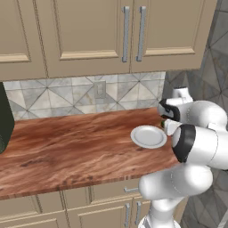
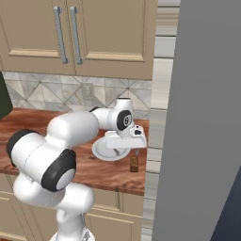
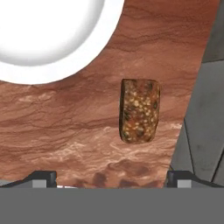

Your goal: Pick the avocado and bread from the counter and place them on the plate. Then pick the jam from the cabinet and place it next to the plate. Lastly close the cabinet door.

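The white arm rises from the near edge of the surface [image 1: 67, 151], folds at a dark-banded elbow and reaches forward over the right end of the wood-grain top, its hand turned to look down. The end effector [image 3: 111, 177] hangs open above the surface, its two dark fingertips [image 3: 41, 177] standing wide apart with nothing between them. In the right base view the end effector [image 2: 127, 141] sits just over the near right rim of the plate [image 2: 101, 151].

The bread [image 3: 140, 110] lies on the surface beside the plate [image 3: 43, 39], apart from its rim and close to the surface's right end; in the right base view the bread [image 2: 134, 163] stands near the front edge, just below the hand. The white plate [image 1: 148, 136] appears bare. A small dark green bit, probably the avocado [image 1: 163, 123], peeks out beside the wrist at the plate's far right. The upper cabinet doors [image 1: 89, 31] are shut.
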Controlling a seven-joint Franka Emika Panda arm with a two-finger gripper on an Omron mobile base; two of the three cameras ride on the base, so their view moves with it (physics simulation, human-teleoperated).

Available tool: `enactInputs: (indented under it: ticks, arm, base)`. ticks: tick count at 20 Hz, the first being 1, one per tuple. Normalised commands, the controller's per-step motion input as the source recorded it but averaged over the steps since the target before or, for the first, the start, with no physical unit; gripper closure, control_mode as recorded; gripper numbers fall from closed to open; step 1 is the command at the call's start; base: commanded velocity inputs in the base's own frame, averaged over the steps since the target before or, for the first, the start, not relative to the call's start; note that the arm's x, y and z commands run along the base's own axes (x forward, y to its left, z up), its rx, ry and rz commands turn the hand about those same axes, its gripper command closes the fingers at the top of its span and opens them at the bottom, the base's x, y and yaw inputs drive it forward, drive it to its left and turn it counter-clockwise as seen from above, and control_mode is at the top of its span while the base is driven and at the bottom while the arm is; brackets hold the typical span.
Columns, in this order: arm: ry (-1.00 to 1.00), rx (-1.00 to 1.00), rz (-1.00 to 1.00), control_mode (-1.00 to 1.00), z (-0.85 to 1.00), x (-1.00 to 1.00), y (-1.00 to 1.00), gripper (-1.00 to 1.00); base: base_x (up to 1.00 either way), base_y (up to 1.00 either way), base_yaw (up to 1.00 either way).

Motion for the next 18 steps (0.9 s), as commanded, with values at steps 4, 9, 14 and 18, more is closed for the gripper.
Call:
enactInputs:
  ticks: [4, 9, 14, 18]
  arm:
    - [0.05, 0.00, 0.00, -1.00, -0.30, 0.11, -0.10, -1.00]
    - [0.01, 0.00, 0.00, -1.00, -0.28, 0.11, -0.01, -1.00]
    - [0.00, 0.00, 0.00, -1.00, -0.20, 0.21, -0.10, -1.00]
    - [-0.01, 0.00, 0.00, -1.00, -0.14, 0.30, -0.09, -1.00]
  base:
    - [0.00, 0.00, 0.00]
    - [0.00, 0.00, 0.00]
    - [0.00, 0.00, 0.00]
    - [0.00, 0.00, 0.00]
